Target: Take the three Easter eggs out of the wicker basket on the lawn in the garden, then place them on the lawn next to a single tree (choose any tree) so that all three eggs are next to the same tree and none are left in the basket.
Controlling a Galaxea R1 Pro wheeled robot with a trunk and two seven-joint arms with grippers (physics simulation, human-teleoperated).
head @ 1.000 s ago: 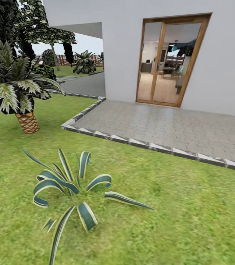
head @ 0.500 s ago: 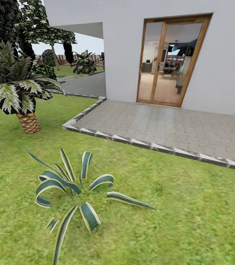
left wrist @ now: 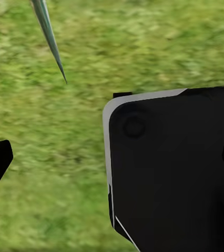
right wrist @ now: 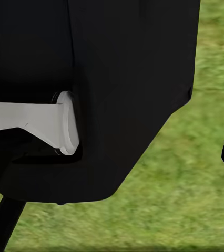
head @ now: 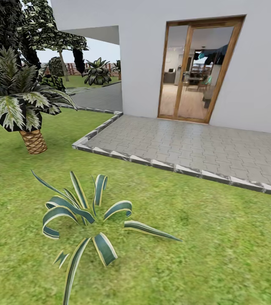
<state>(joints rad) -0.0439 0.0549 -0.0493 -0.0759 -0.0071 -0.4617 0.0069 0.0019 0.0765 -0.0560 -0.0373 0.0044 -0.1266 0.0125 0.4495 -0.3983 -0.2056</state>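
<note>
On the near left of the head view, a striped, strap-leaved plant [head: 84,220] grew out of the lawn [head: 203,254], its curling green-and-cream leaves spread low over the grass. Farther left stood a short palm [head: 18,101] with a scaly brown trunk and variegated fronds. Behind it rose dark-foliaged trees [head: 8,25]. To the right, beyond the grass, lay a grey paved patio [head: 194,146] edged by a pale stone kerb [head: 152,163]. It ran up to the white house wall [head: 143,63], in which a wood-framed glass door [head: 196,70] gave a view of an interior room. In the far distance, past the corner of the house, a brown slat fence [head: 74,67] and further bushes were seen.

The left wrist view showed grass, one pointed leaf tip [left wrist: 51,39] and a dark body panel [left wrist: 175,168] of the robot. The right wrist view showed grass beyond another dark housing [right wrist: 101,94] with a pale grey fitting.

No eggs or basket were observed at this moment. Whether either gripper stood open or closed could not be told; only dark slivers at the frame edges were seen.
</note>
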